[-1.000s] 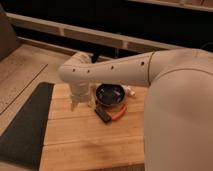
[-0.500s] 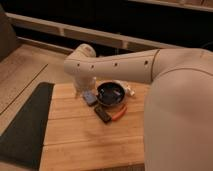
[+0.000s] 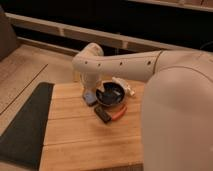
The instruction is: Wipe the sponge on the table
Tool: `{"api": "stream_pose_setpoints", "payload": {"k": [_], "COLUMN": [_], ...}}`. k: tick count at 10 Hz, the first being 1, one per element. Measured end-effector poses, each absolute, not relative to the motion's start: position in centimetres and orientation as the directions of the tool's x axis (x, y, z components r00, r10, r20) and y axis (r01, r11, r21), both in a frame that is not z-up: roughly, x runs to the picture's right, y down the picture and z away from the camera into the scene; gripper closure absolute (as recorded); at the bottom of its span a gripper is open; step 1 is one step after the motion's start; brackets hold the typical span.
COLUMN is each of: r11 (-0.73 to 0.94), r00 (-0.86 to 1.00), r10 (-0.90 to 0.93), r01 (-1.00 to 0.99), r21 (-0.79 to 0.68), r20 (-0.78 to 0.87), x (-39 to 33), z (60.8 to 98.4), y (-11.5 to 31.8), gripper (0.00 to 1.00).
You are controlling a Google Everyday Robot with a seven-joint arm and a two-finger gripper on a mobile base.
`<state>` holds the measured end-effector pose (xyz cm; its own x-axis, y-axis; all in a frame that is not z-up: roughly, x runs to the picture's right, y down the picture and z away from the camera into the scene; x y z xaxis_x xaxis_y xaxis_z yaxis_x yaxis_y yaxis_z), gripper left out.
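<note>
The sponge (image 3: pixel 90 98) is a small blue-grey block lying on the light wooden table (image 3: pixel 85 140), just left of the dark round bowl (image 3: pixel 111 94). My gripper (image 3: pixel 88 88) hangs straight down from the white arm and sits well above the sponge. The arm reaches in from the right across the back of the table.
A black rectangular block (image 3: pixel 103 113) and an orange tool (image 3: pixel 119 112) lie just in front of the bowl. A white object (image 3: pixel 125 86) lies behind the bowl. A dark green-grey mat (image 3: pixel 25 125) lies left of the table. My arm's bulk covers the table's right side.
The arm's wrist has shifted to the right over the last second. The sponge, covered by the gripper at first, now shows beside the bowl.
</note>
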<state>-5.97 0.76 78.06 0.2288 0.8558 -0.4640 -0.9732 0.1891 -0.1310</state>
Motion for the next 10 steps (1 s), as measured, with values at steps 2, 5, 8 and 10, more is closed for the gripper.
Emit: {"api": "stream_pose_setpoints", "payload": {"k": [2, 5, 8, 10], "r11": [0.234, 0.312, 0.328, 0.330], "r00": [0.297, 0.442, 0.488, 0.490], "r10": [0.837, 0.784, 0.765, 0.765], "r01": [-0.953, -0.887, -0.857, -0.856], "r21": [-0.190, -0.340, -0.398, -0.398], "r20": [-0.460, -0.435, -0.420, -0.419], "x": [-6.4, -11.8, -13.7, -13.7], "z": [82.0, 85.8, 86.8, 86.8], "y": [-0.8, -2.3, -2.6, -2.6], "gripper": [0.35, 0.35, 0.35, 0.35]}}
